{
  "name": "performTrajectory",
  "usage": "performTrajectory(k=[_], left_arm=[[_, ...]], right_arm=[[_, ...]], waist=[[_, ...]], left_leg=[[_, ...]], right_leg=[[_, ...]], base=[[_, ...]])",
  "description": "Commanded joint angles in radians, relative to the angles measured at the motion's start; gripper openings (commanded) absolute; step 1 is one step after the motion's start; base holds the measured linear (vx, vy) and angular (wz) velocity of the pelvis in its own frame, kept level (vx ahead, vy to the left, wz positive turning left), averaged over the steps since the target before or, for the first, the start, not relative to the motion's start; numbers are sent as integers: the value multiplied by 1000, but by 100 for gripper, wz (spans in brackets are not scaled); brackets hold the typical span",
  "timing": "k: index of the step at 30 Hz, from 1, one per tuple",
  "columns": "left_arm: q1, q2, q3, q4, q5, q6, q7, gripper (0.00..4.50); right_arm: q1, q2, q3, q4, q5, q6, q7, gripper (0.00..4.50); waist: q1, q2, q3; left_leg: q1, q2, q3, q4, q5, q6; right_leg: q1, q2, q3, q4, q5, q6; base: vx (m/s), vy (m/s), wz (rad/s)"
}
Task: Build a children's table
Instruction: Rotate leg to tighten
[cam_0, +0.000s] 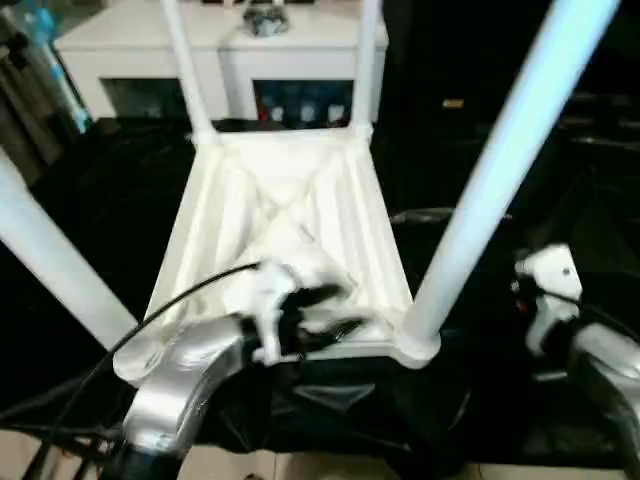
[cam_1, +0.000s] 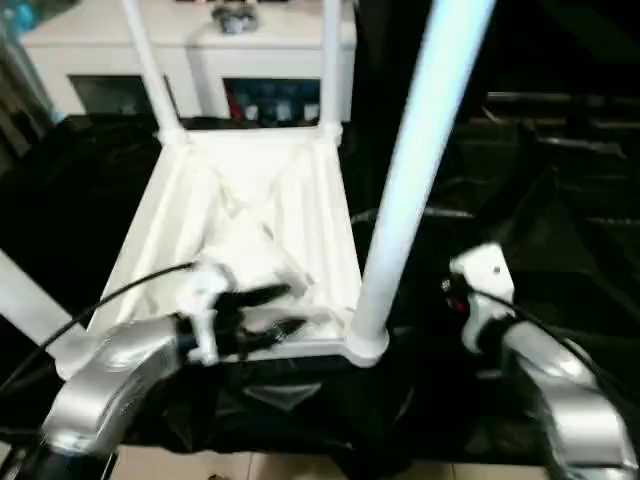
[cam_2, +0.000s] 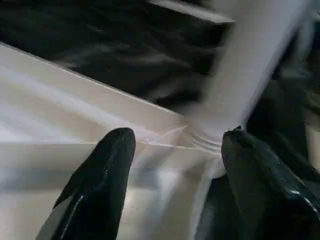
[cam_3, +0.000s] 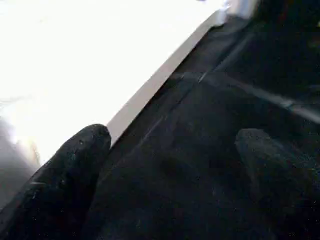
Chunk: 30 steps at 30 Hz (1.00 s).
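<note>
Left eye view: no legible writing; left gripper (cam_0: 335, 312) and right gripper (cam_3: 170, 145) fingers spread, grasping nothing.

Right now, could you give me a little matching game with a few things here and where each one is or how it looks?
Things:
1. tabletop
2. near right leg
3. left gripper
4. white cabinet

Descriptions:
A. standing up from a corner socket
B. lying upside down, ribs showing
C. behind the black work surface
D. fingers apart over the tabletop's near edge

Pairs: 1-B, 2-A, 3-D, 4-C
</note>
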Motion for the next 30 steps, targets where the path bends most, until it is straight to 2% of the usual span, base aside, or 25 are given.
performTrajectory(k=[1,2,3,4,5,6,7,8,9,10,11,12,13,15,16,17,18,19,20,21,26,30], left_arm=[[-33,5,-62,46,35,5,-54,315],[-52,1,-74,65,46,6,-57,315],[-93,-10,-92,113,75,-16,-58,315],[-110,-16,-100,143,88,-26,-61,315],[-121,-20,-105,163,96,-32,-63,315],[-133,-16,-116,185,118,-43,-60,315],[-149,-11,-127,206,130,-48,-63,315],[-165,-7,-138,225,123,-46,-92,288],[-175,-2,-143,245,138,-51,-85,288],[-183,3,-148,260,151,-52,-73,279],[-191,5,-152,274,156,-44,-61,279],[-197,12,-156,282,159,-23,-50,279],[-194,21,-161,276,161,-14,-50,274],[-192,27,-158,272,163,-1,-51,244],[-192,27,-158,272,163,-1,-51,244],[-189,30,-138,264,160,19,-39,235],[-189,30,-138,264,160,19,-39,228],[-187,35,-129,260,161,27,-36,218],[-188,41,-129,260,162,26,-37,208],[-187,48,-132,266,165,18,-41,202],[-179,68,-139,268,180,6,-32,174],[-149,109,-153,194,186,-23,-61,142]], right_arm=[[5,-39,-10,-45,29,21,50,450],[11,-60,-9,-71,36,36,63,450],[14,-90,-12,-104,52,55,88,450],[18,-97,-12,-115,56,61,95,450],[21,-101,-12,-120,59,64,98,450],[26,-105,-5,-130,49,56,100,450],[31,-114,0,-136,43,50,107,450],[43,-128,6,-150,45,64,119,450],[57,-134,15,-167,46,75,127,450],[69,-140,21,-182,49,82,134,450],[77,-147,26,-193,56,90,141,450],[87,-154,36,-205,65,95,154,450],[96,-159,43,-216,72,100,162,450],[105,-171,46,-227,85,107,176,450],[105,-171,46,-227,85,107,176,450],[106,-173,48,-230,100,113,191,450],[106,-173,48,-230,100,113,191,450],[101,-172,53,-226,108,116,200,450],[98,-170,57,-225,111,121,203,450],[94,-169,65,-218,105,116,206,450],[86,-175,73,-205,96,99,211,450],[75,-193,68,-186,95,86,226,450]], waist=[[-4,-8,-51],[-5,7,-49],[-16,3,-47],[-18,9,-46],[-21,5,-47],[-23,23,-49],[-32,18,-47],[-37,16,-47],[-38,13,-47],[-41,17,-43],[-44,15,-41],[-47,17,-41],[-53,13,-42],[-60,15,-38],[-63,11,-39],[-65,-3,-39],[-64,2,-38],[-67,-3,-37],[-67,-7,-37],[-67,-1,-37],[-80,-4,-37],[-84,-9,-36]], left_leg=[[23,51,-28,-73,-126,79],[25,51,-29,-74,-135,80],[17,50,-29,-73,-144,89],[18,47,-29,-71,-154,92],[20,47,-28,-70,-170,95],[22,48,-31,-68,-171,91],[18,46,-31,-69,-181,87],[18,46,-34,-71,-189,85],[18,47,-35,-72,-192,84],[18,48,-36,-76,-202,84],[17,47,-36,-76,-219,82],[23,46,-37,-76,-246,72],[20,47,-40,-79,-251,68],[22,48,-41,-81,-273,65],[20,47,-43,-81,-279,64],[19,46,-42,-81,-280,65],[20,46,-42,-80,-281,64],[21,45,-42,-79,-288,64],[19,45,-42,-80,-287,63],[20,47,-44,-82,-290,60],[18,47,-47,-85,-308,56],[12,48,-48,-86,-293,65]], right_leg=[[47,-58,32,-49,-82,-239],[45,-58,32,-53,-100,-241],[52,-59,30,-59,-134,-240],[51,-58,29,-62,-164,-235],[49,-59,29,-69,-219,-225],[49,-61,28,-67,-235,-223],[50,-59,25,-74,-275,-212],[50,-59,23,-77,-315,-201],[51,-57,22,-77,-323,-198],[49,-57,22,-80,-337,-195],[48,-56,21,-82,-359,-192],[47,-56,20,-82,-399,-185],[49,-58,20,-83,-410,-182],[44,-58,20,-87,-439,-176],[46,-59,19,-87,-456,-173],[44,-59,19,-89,-476,-165],[43,-60,19,-88,-486,-163],[39,-61,19,-95,-511,-155],[39,-61,19,-94,-518,-152],[37,-61,19,-94,-521,-148],[37,-60,19,-92,-489,-155],[41,-65,20,-89,-482,-159]], base=[[0,0,0],[0,0,0],[0,0,0],[0,0,0],[0,0,0],[0,0,0],[0,0,0],[0,0,0],[0,0,0],[0,0,0],[0,0,0],[0,0,0],[0,0,0],[0,0,0],[0,0,0],[0,0,0],[0,0,0],[0,0,0],[0,0,0],[0,0,0],[0,0,0],[0,0,0]])
